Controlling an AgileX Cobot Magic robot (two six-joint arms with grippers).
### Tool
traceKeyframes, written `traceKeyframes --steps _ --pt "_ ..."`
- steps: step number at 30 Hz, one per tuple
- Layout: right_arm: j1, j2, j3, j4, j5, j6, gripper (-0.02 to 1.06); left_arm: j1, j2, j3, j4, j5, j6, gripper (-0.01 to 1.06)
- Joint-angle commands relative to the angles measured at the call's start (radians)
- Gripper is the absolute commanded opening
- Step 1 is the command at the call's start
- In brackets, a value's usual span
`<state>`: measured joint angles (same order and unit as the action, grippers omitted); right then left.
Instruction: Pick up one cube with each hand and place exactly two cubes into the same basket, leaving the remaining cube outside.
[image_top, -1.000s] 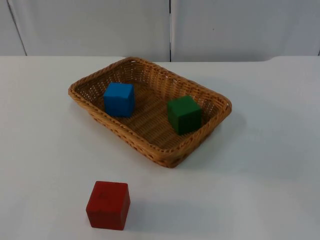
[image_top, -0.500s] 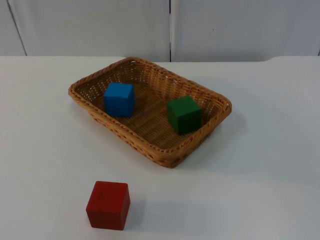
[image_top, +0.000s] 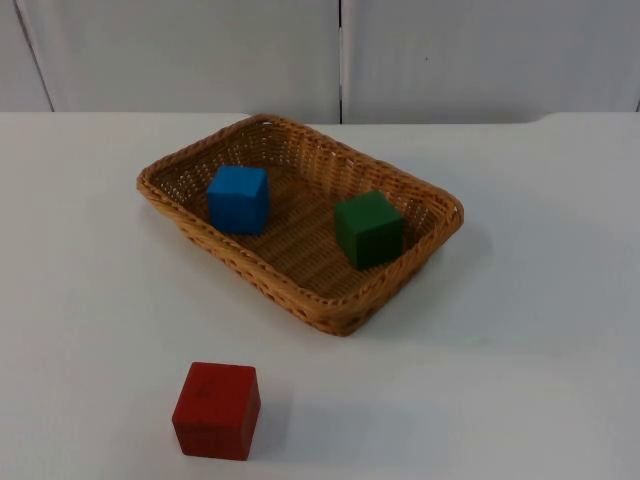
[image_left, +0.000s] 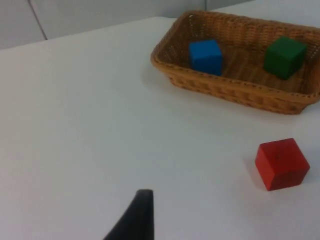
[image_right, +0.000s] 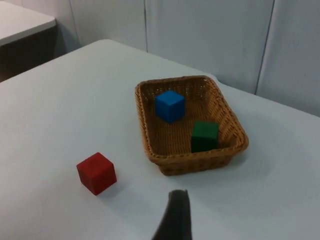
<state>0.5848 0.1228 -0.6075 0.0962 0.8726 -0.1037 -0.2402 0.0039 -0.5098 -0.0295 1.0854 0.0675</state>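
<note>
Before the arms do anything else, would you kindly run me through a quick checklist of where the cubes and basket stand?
1. Blue cube inside the basket: ok.
2. Green cube in the same basket: ok.
3. The two cubes apart, both flat on the basket floor: ok.
4. Red cube outside, on the table: ok.
5. Exactly two cubes in the basket: ok.
6. Both grippers' finger state: cannot tell.

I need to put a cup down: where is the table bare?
Bare table lies right of the basket and red cube, and left of both. Inside the basket, only the floor around blue cube and green cube.
</note>
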Motion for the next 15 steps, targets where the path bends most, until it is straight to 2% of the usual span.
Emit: traceKeyframes --steps 1,9,13,15 --pt "0.006 -0.037 0.002 -0.042 0.037 0.039 0.69 -0.003 -0.004 0.011 0.020 -0.006 -0.035 1.05" --pt "0.006 -0.123 0.002 -0.051 0.144 0.055 0.69 -0.003 -0.004 0.015 0.018 -0.010 -0.035 1.05" --pt "0.006 -0.123 0.002 -0.102 0.215 0.097 0.69 -0.003 -0.004 0.015 -0.004 -0.010 -0.009 1.05" --pt "0.006 -0.123 0.011 -0.115 0.220 0.104 0.69 -0.003 -0.004 0.015 -0.008 -0.010 -0.002 1.05"
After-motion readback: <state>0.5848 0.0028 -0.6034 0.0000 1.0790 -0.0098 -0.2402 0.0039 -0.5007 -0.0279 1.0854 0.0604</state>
